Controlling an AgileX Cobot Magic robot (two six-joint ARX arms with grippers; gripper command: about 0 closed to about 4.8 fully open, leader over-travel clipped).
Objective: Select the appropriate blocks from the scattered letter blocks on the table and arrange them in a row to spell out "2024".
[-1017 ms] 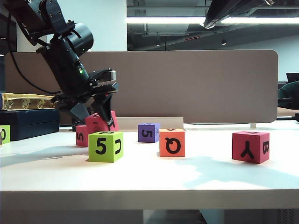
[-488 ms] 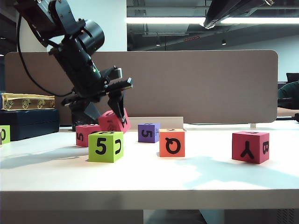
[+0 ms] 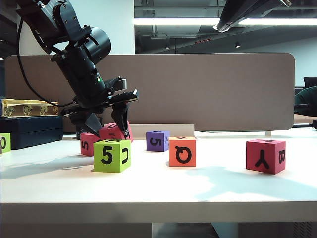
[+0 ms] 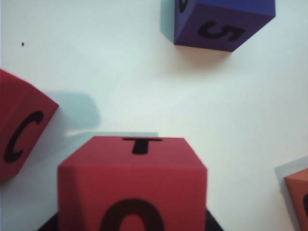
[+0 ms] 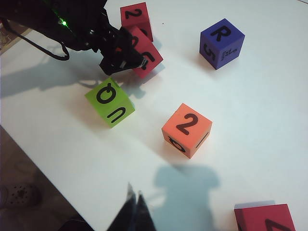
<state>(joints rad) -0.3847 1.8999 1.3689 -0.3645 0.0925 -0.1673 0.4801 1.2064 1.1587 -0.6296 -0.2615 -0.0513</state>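
Observation:
My left gripper (image 3: 110,128) is shut on a pink-red block (image 3: 116,135) marked T and a round character (image 4: 132,168). It holds the block low over the white table (image 3: 218,183), behind the lime-green block (image 3: 112,155); whether the block touches the table I cannot tell. A second pink-red block (image 3: 87,144), with a 2 on top (image 5: 136,17), sits just left of the held one. The orange block (image 3: 182,151) shows a 2 on top (image 5: 186,129). A pink-red Y/B block (image 3: 266,155) stands far right. My right gripper (image 5: 135,211) hangs shut and empty above the front edge.
A purple block (image 3: 157,141) marked 5 and R (image 5: 221,42) stands behind the orange one. A grey partition (image 3: 208,89) closes the back. Dark cases (image 3: 29,130) and another lime-green block (image 3: 4,142) lie at the far left.
The left gripper carried the pink-red block slightly right, rolled its wrist and lowered it, so the block sits more level. The right gripper and the other blocks stayed put.

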